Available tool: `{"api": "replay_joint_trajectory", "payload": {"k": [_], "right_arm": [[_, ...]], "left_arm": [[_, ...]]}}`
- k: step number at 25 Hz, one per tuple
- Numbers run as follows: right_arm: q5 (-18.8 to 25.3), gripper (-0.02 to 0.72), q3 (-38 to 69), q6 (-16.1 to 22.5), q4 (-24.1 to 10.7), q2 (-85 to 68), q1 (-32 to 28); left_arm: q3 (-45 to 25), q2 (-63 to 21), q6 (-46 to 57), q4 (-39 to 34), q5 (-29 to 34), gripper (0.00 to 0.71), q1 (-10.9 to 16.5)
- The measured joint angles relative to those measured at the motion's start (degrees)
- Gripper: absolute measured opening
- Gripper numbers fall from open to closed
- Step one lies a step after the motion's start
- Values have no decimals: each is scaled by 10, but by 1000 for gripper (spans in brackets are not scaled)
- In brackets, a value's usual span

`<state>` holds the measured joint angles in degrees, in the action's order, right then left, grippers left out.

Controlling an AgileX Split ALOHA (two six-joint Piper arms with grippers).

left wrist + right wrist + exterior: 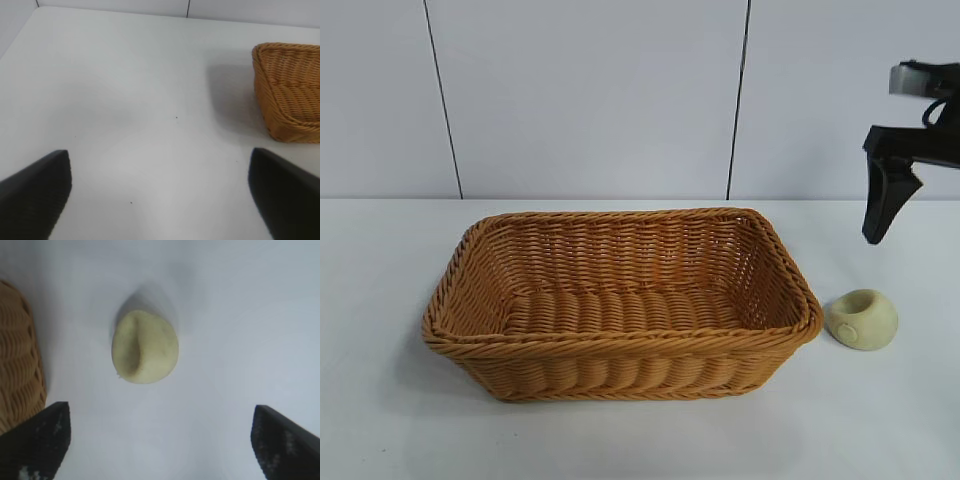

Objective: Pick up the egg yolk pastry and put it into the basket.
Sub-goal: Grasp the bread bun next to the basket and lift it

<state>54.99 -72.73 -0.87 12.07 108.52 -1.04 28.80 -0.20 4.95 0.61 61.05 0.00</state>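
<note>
The right end effector [895, 215] hangs in the upper right of the exterior frame, fingers spread wide and grasping nothing, above the egg yolk pastry [862, 319] and clear of it. In the right wrist view its two dark fingers [37, 437] sit at the lower corners of the frame, with the pastry [145, 346] between and beyond them near the centre, so the aim looks roughly lined up though not yet lowered around it.

The pastry rests on the white surface [880, 420] at the right of the exterior frame, just beside the basket [620, 345], near its right corner but outside it. The basket fills the centre of that frame and holds nothing.

The left end effector [160, 200] is parked over bare surface, also spread and holding nothing, with a corner of the basket [290, 90] at the right edge of its own view.

By my reading, nothing of the task is done yet: the descent, the grasp, the lift and the drop into the basket all remain.
</note>
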Motion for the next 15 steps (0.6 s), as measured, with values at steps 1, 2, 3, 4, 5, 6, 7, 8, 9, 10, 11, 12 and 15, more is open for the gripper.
{"api": "replay_joint_trajectory", "payload": {"k": [1, 2, 3, 4, 5, 6, 7, 8, 9, 10, 11, 12, 15], "right_arm": [[-7, 697, 0, -2, 10, 15, 0], [-17, 697, 0, -2, 18, 28, 0], [-25, 697, 0, -2, 23, 39, 0], [-32, 697, 0, -2, 27, 51, 0], [-38, 697, 0, -2, 31, 62, 0], [-45, 697, 0, -2, 32, 70, 0], [-50, 697, 0, -2, 33, 78, 0], [-54, 695, 0, -2, 33, 85, 0], [-59, 676, 0, -2, 33, 91, 0], [-66, 651, 0, -2, 34, 95, 0], [-70, 620, 0, -2, 35, 98, 0], [-73, 594, 0, -2, 37, 100, 0], [-80, 550, 0, -2, 40, 102, 0]], "left_arm": [[0, 0, 0, 0, 0, 692, 0], [0, 0, 0, 0, 0, 692, 0], [0, 0, 0, 0, 0, 692, 0], [0, 0, 0, 0, 0, 692, 0], [0, 0, 0, 0, 0, 692, 0], [0, 0, 0, 0, 0, 692, 0], [0, 0, 0, 0, 0, 692, 0], [0, 0, 0, 0, 0, 692, 0], [0, 0, 0, 0, 0, 692, 0], [0, 0, 0, 0, 0, 692, 0], [0, 0, 0, 0, 0, 692, 0], [0, 0, 0, 0, 0, 692, 0], [0, 0, 0, 0, 0, 692, 0]]}}
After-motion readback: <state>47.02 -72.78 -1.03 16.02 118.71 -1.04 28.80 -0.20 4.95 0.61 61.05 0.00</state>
